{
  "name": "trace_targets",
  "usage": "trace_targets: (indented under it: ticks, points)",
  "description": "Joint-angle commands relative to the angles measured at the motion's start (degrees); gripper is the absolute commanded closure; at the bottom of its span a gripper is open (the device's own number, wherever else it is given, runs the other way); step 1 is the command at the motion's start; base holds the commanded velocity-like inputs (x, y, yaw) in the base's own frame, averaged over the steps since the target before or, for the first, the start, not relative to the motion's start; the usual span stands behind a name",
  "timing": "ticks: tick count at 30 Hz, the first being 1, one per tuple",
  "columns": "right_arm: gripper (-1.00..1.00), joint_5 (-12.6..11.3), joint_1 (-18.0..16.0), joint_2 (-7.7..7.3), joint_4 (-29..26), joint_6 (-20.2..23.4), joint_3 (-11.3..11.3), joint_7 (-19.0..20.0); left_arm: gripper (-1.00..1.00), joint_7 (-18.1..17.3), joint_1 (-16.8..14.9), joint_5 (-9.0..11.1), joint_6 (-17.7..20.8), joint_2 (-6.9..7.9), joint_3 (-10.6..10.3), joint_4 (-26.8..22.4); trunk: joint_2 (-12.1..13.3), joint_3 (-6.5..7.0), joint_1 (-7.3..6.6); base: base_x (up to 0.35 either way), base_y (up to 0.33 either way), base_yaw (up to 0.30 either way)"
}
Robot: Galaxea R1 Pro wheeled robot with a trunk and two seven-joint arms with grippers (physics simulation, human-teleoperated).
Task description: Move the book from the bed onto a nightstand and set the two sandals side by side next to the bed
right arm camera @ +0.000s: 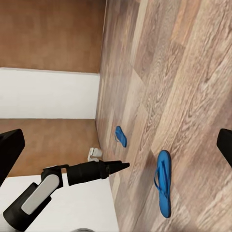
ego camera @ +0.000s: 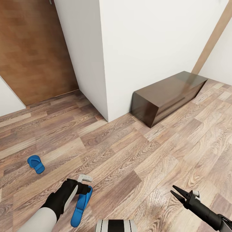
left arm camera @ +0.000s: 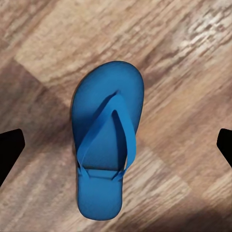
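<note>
Nearest the head camera, one blue sandal (ego camera: 82, 205) lies flat on the wood floor (ego camera: 135, 161), straps up, right under the left gripper (ego camera: 84, 182). From the left wrist view the sandal (left arm camera: 107, 140) sits centred between the two fingertips (left arm camera: 9, 150), which stand wide apart at either edge with nothing between them; the sandal is not held. How high the gripper hangs above it is hard to judge, though the right wrist view suggests the gripper (right arm camera: 118, 166) is clear of the sandal (right arm camera: 163, 189) and not touching.

As for progress, little looks done. The second sandal (ego camera: 35, 163) lies well apart from the first, farther off to the robot's left, turned at a different angle, so the pair is not yet side by side. Bed, book and nightstand are not before the cameras, so whether the book has been moved cannot be told. Both sandals likely have to be carried to the bed.

The right gripper (ego camera: 176, 190) hovers low over bare floor on the robot's right, fingers wide apart, empty.

Beyond, a long dark bench (ego camera: 167, 96) stands against a white wall (ego camera: 151, 42), and a brown door (ego camera: 32, 48) shows farther back on the left
</note>
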Motion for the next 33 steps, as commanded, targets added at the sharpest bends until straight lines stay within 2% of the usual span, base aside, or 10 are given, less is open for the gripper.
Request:
trace_targets:
  ticks: [1,14,33]
  points:
    - [-1.0,-0.13,-0.01,-0.02,-0.02,0.59,-0.02,0.21,-1.0,-0.14,-0.02,-0.06,0.26,0.06,-0.22,-0.09,-0.02,-0.04,-0.01,0.0,0.0,0.0]
    - [-1.0,-0.03,-0.01,-0.08,0.02,0.58,-0.04,0.49,-1.0,-0.06,-0.02,-0.06,0.27,0.06,-0.23,-0.08,-0.02,-0.04,-0.01,0.0,0.0,0.0]
    - [-1.0,-0.01,-0.01,-0.01,0.09,0.57,-0.01,0.51,-1.0,-0.06,-0.02,-0.06,0.26,0.06,-0.25,-0.08,-0.27,-4.25,0.48,0.0,0.0,0.0]
